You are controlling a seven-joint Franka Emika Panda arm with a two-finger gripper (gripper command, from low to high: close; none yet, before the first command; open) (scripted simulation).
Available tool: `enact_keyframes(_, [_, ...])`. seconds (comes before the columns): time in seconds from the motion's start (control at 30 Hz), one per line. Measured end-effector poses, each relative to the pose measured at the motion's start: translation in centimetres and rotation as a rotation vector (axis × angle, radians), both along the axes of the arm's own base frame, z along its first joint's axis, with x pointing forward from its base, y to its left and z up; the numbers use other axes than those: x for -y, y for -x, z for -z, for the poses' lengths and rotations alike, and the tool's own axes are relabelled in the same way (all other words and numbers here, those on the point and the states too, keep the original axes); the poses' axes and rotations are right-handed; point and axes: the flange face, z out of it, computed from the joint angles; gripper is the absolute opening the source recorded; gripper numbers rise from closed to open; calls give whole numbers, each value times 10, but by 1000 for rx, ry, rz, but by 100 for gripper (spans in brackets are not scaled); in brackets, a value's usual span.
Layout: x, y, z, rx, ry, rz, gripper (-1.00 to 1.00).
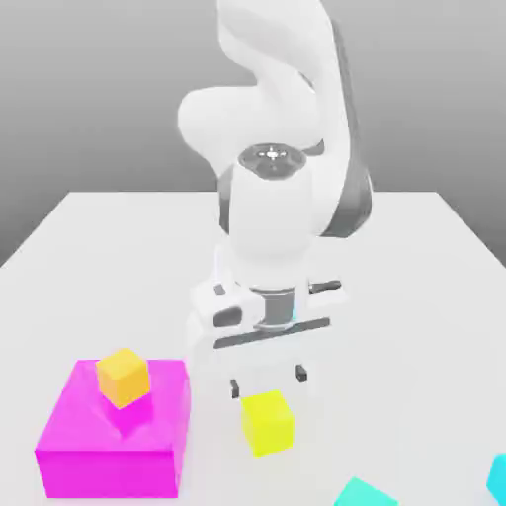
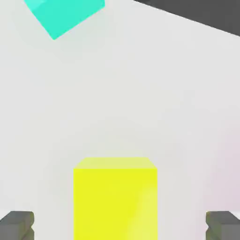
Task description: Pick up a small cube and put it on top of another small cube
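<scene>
Exterior view: the gripper (image 1: pixel 268 379) hangs spread wide, holding nothing, just behind the small yellow cube (image 1: pixel 268 422), which sits on the white table (image 1: pixel 99 257). An orange cube (image 1: pixel 124 377) rests atop the magenta block (image 1: pixel 117 430) (well apart from the gripper).

A white table (image 1: pixel 119 247) carries the scene, its flat matte top spreading wide and narrowing toward a straight far edge. Behind that edge hangs a plain grey backdrop (image 1: pixel 99 89), paler at the top and darker near the table line. The light is soft and even, leaving only faint, blurred shadows on the surface.
</scene>
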Motion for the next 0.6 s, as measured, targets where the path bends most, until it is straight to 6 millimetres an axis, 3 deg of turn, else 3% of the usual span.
enact_keyframes(0.1, [0,2,31,-2,1,-1,0])
enact_keyframes(0.13, [0,2,36,-2,1,-2,-100])
enact_keyframes(0.37, [0,2,35,-3,1,-2,-100])
enact_keyframes(0.6, [-3,-3,-25,-3,0,-19,-100])
